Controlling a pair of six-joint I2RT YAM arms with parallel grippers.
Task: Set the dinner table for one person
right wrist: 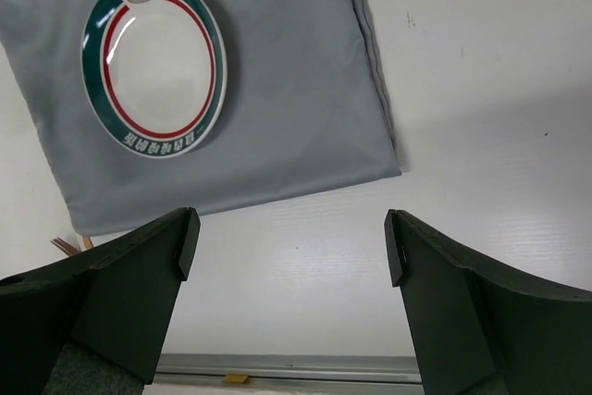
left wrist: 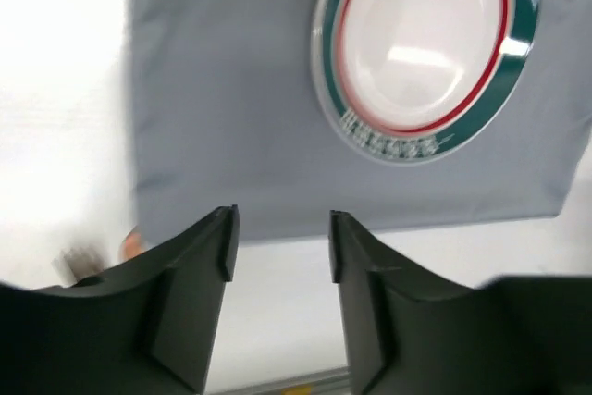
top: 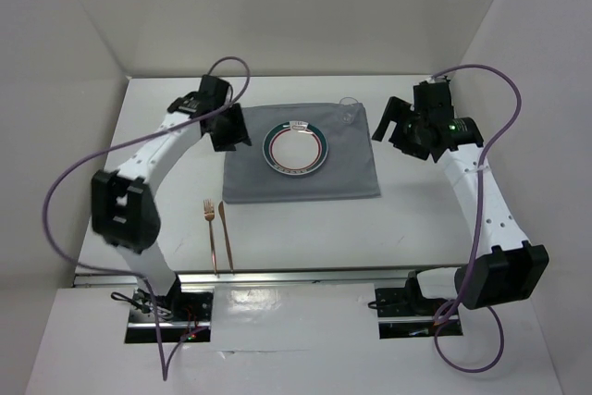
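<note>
A grey cloth [top: 301,153] lies on the dinner table [top: 314,233], with a plate [top: 296,148] at its centre and a clear glass [top: 349,104] at its far right corner. The left gripper [top: 233,129], jaws parted, hangs over the cloth's left edge. The right gripper [top: 383,125], jaws wide, hangs just off its right edge. A fork [top: 211,228] and a knife [top: 225,233] lie near its front left corner. Bare tabletop runs along its near edge.

A cloth [top: 351,178] lies in the middle of the surface [top: 425,219]. A plate [top: 296,149] sits on the cloth, about at its centre. A glass [top: 349,104] stands at the cloth's far right corner. A fork [top: 212,233] and a knife [top: 226,238] lie side by side on the surface, near the cloth's near left corner, with the fork on the left.
</note>
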